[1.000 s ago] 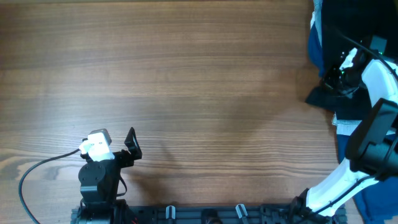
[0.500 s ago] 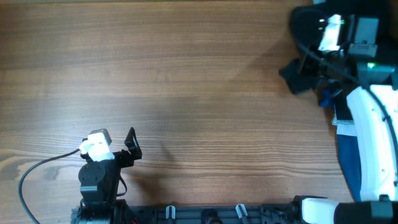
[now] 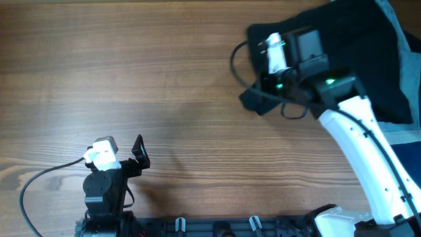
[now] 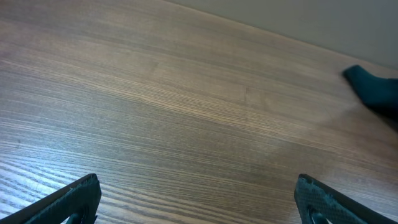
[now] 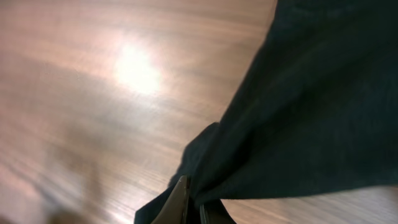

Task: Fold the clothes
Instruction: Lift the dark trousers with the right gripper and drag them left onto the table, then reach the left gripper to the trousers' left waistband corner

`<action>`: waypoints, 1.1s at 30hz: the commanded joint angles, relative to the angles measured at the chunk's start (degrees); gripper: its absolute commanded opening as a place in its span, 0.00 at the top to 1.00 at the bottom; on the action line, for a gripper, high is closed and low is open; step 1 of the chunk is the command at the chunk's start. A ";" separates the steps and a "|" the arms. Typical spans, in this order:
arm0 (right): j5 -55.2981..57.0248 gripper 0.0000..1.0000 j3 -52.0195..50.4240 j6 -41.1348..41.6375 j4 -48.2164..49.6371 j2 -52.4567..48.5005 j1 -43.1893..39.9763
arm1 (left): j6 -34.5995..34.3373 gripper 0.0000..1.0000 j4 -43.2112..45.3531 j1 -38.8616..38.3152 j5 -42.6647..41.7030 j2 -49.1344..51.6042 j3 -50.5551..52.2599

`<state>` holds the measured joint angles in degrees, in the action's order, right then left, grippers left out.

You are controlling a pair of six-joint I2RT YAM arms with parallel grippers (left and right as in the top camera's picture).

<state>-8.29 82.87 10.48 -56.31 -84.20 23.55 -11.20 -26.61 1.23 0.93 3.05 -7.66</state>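
Observation:
The clothes, a large black garment (image 3: 368,59), spread from the table's back right corner toward the middle. My right gripper (image 3: 258,97) is shut on a bunched edge of the garment at its leftmost point. In the right wrist view the black fabric (image 5: 311,106) hangs from the shut gripper (image 5: 198,208) above the wooden table. My left gripper (image 3: 139,153) rests near the front left, open, with nothing between its fingers (image 4: 74,199). A corner of the black garment (image 4: 373,90) shows far off at the right of the left wrist view.
Blue cloth (image 3: 404,136) peeks out under the black garment at the right edge. A black cable (image 3: 29,191) loops on the table at the front left. A black rail (image 3: 217,227) runs along the front edge.
My right arm has swung left from the far right edge toward the middle, pulling the black garment with it onto the table. The left arm has not moved.

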 commanded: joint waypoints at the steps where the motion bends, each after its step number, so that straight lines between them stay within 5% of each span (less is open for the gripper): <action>1: -0.81 0.95 0.48 0.26 -0.79 0.09 5.75 | 0.28 0.00 -0.22 0.00 -0.48 -0.26 -0.07; 16: -5.38 0.96 0.46 2.05 -5.33 -4.04 27.82 | 0.28 0.00 -0.24 0.00 -0.46 -0.26 -0.07; 19: -5.33 0.96 0.24 7.72 -8.17 -6.19 31.34 | 0.28 0.00 -0.22 0.00 -0.46 -0.26 -0.07; 26: -5.14 0.96 0.13 21.03 -15.96 -9.01 31.65 | 0.28 0.00 -0.22 0.00 -0.46 -0.26 -0.07; 33: -5.07 0.96 -0.02 23.71 -17.66 -9.35 31.63 | 0.28 0.00 -0.22 0.00 -0.46 -0.26 -0.07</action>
<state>-12.67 82.87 30.72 -74.32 -92.73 55.31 -11.20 -26.61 1.23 0.93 3.05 -7.66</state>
